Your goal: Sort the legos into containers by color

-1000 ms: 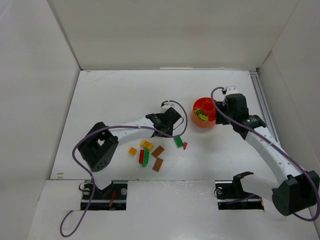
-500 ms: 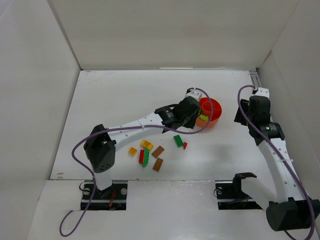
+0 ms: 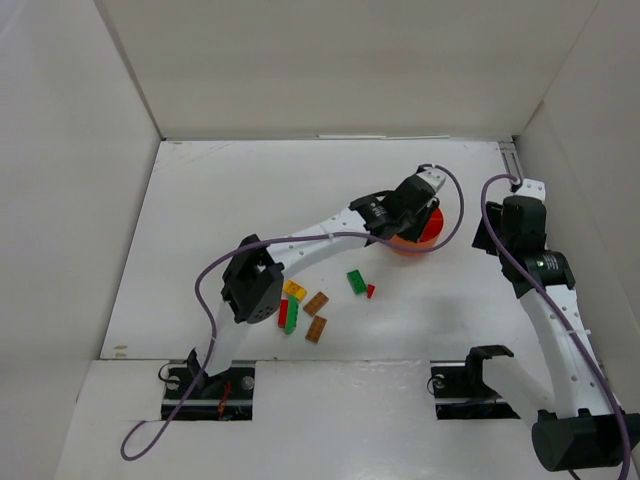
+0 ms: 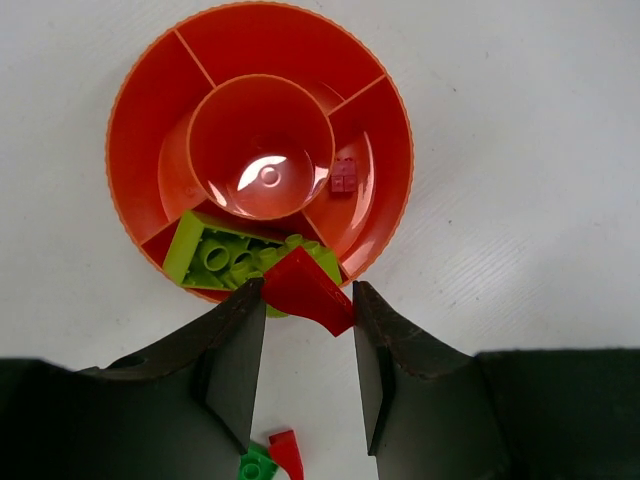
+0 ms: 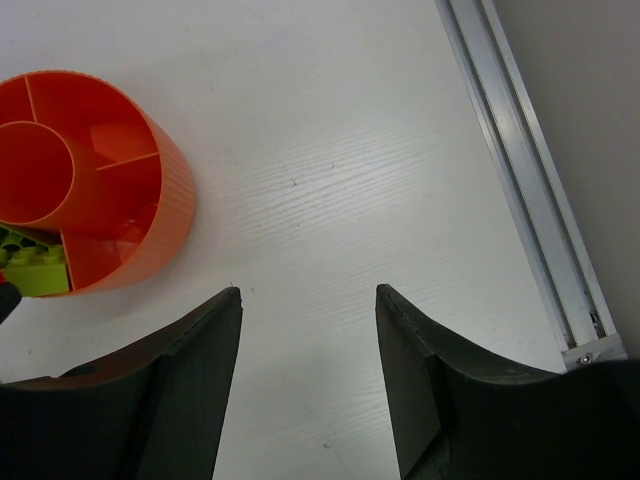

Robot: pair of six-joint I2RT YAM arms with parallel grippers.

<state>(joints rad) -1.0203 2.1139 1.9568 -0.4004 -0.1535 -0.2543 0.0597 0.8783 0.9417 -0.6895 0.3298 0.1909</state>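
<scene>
"Red plastic between the fingers of the left gripper (image 4: 307, 296): is that one of the legos?"

"Yes, a red piece (image 4: 314, 300), pinched from both sides. It hangs over the near rim of the bowl (image 4: 140, 120), right above the lime bricks (image 4: 222, 255) in the compartment closest to the wrist."

"So which step is this?"

"Delivery, I'd say. The piece is held at the bowl and not yet let go. The slot under it looks wrong, though. A small red brick (image 4: 343, 176) lies in the next compartment round, on the right in the wrist view, close to the central cup."

"Then the next move?"

"As I judge it, reach a little further in over the bowl and toward that side until the piece is above the red brick's compartment, then part the fingers. Dropped where it is now, it would likely land on the lime, or clip the rim and tumble outside."

"And the right gripper (image 5: 308, 294)?"

"Spread, holding nothing, over the table just beside the bowl, on the side away from the loose pile."

"Much left to sort?"

"Plenty. A green brick (image 3: 356, 281) and a small red one lie near the bowl, and the other loose bricks (image 3: 316, 302), yellow, brown, red and green, lie beyond them, well apart from the bowl."
</scene>
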